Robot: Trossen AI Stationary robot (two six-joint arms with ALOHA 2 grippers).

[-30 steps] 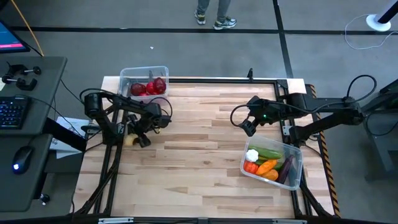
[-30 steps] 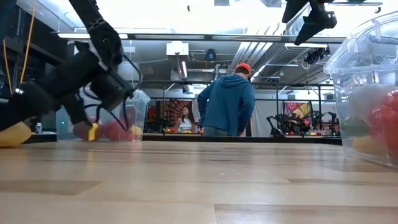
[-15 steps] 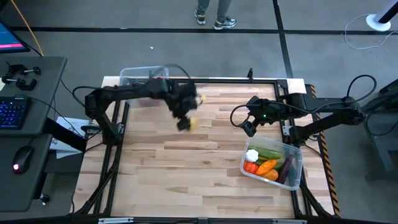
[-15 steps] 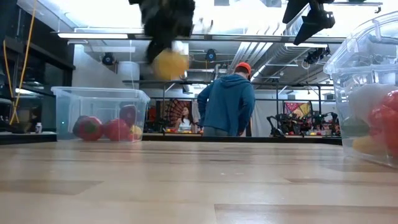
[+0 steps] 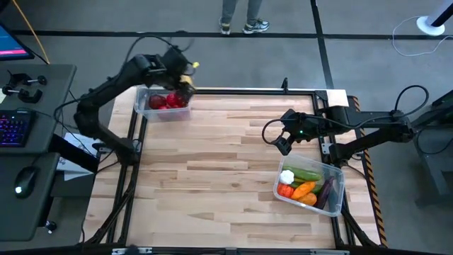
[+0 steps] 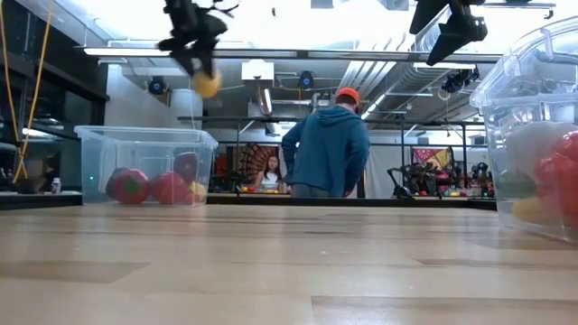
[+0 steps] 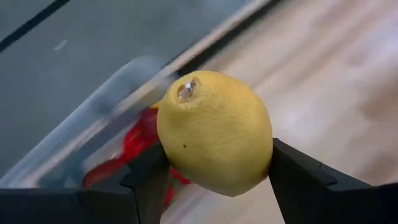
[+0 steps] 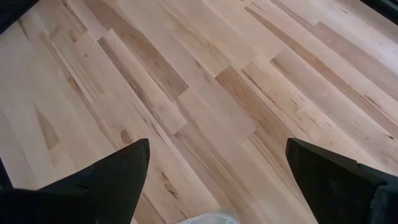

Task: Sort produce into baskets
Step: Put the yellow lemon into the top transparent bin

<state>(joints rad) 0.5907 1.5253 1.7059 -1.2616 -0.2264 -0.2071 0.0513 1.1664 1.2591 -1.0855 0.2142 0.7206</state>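
A yellow lemon [image 7: 214, 130] is held high in the air by my left gripper [image 5: 185, 76], which is shut on it. In the low view the lemon [image 6: 206, 84] hangs above the right end of a clear basket [image 6: 144, 167]. That basket [image 5: 144, 105] stands at the table's far left corner and holds red produce [image 5: 168, 100]. My right gripper [image 5: 282, 144] hovers open over bare wood, right of the table's middle. Near it, a second clear basket [image 5: 338, 185] holds vegetables: white, green, orange, purple. My left gripper pinches the lemon across its middle between its two fingers, one [image 7: 146, 180] on each side [image 7: 292, 180]. The fingers slant down from above. The lemon's stem end [image 7: 186, 89] points away from the wrist. The lemon is lifted clear, well above the basket's rim.
The wooden table top [image 5: 226, 170] lies bare between the two baskets. A desk with keyboard and mouse [image 5: 21, 142] stands left of the table. A person in a blue hoodie [image 6: 327, 144] stands beyond the far edge.
My left gripper has lifted the lemon off the table near its left edge. It swung up and toward the table's middle, then to the far left, above the basket of red produce. The lemon stays in its fingers.
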